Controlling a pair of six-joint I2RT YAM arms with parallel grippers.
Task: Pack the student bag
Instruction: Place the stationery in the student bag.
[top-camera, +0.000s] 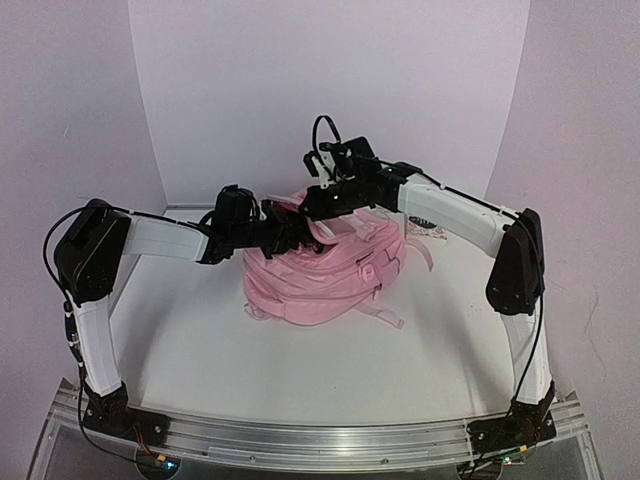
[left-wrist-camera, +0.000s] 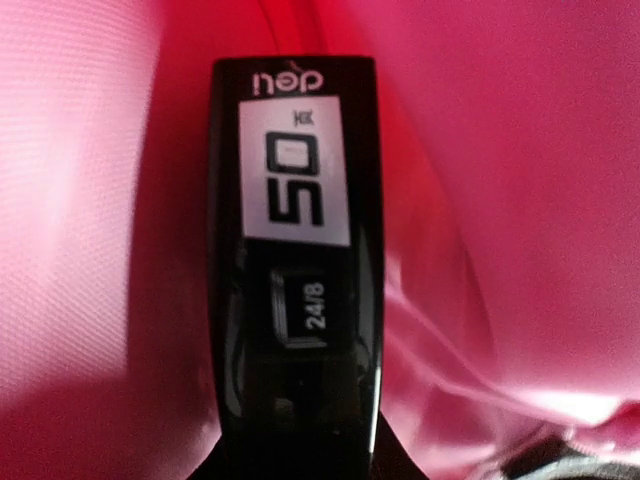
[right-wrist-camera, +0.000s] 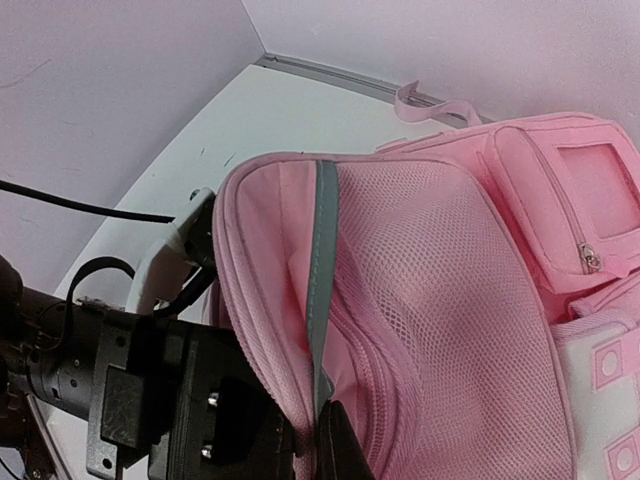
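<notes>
Left wrist: blk stapler (left-wrist-camera: 295, 270) in student bag (left-wrist-camera: 520, 200).

left tool (top-camera: 289, 236): tips hidden in student bag (top-camera: 320, 285) | black box (left-wrist-camera: 295, 250): bottom cropped, small print unreadable

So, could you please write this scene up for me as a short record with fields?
Bag: soft pink fabric backpack lying on the white table, top open
Right hand: shut on the bag's rim, at the grey reflective strip
Left hand: inside the bag's opening; grip unclear
Item: glossy black stapler with a white label, in front of the left hand, pink fabric all around it
</notes>
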